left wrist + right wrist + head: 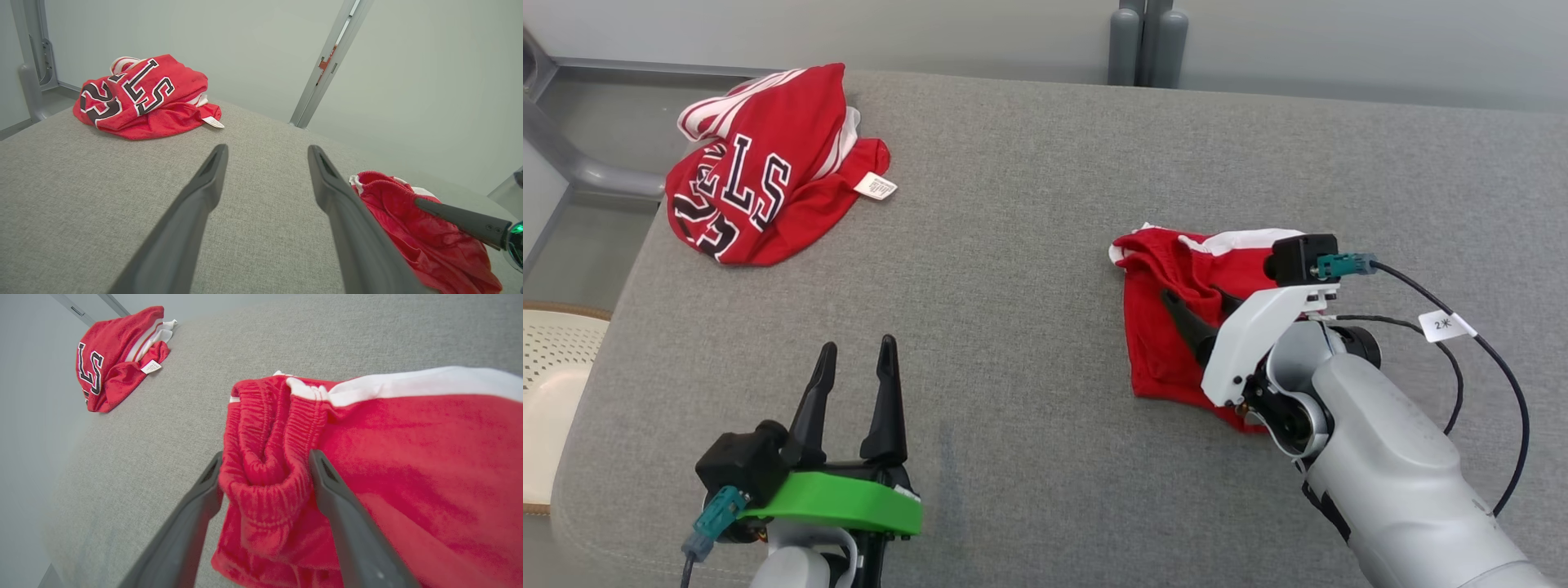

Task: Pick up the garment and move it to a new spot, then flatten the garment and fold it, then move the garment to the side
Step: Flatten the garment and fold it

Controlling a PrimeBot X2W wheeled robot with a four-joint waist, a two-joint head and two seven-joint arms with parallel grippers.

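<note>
Although two red garments lie on the grey upholstered surface (1029, 204), the red shorts (1161, 351) on the robot's right are judged to be the piece in hand, since the right gripper (1194, 296) is set directly over them. In the right wrist view its fingers are seen spread wide, one on each side of a bunched fold of the elastic waistband (282, 416). The fold stands between them and is brushed at most, not pinched, so nothing is held. The left gripper (858, 345) is likewise wide open and empty, and is poised above bare fabric at the near left, well apart from the shorts.

The relation that matters is the lie of the shorts. The white side stripe (408, 384) is seen running along their far edge, from the waistband towards the robot's right, so the long axis is judged to run across the robot's front, with the waistband end turned towards the left arm. The right-hand end is hidden under the right wrist. The shorts are still rumpled, so flattening is judged to be the step due. The lettered red jersey (760, 180) is heaped at the far left, clear of both grippers.
</note>
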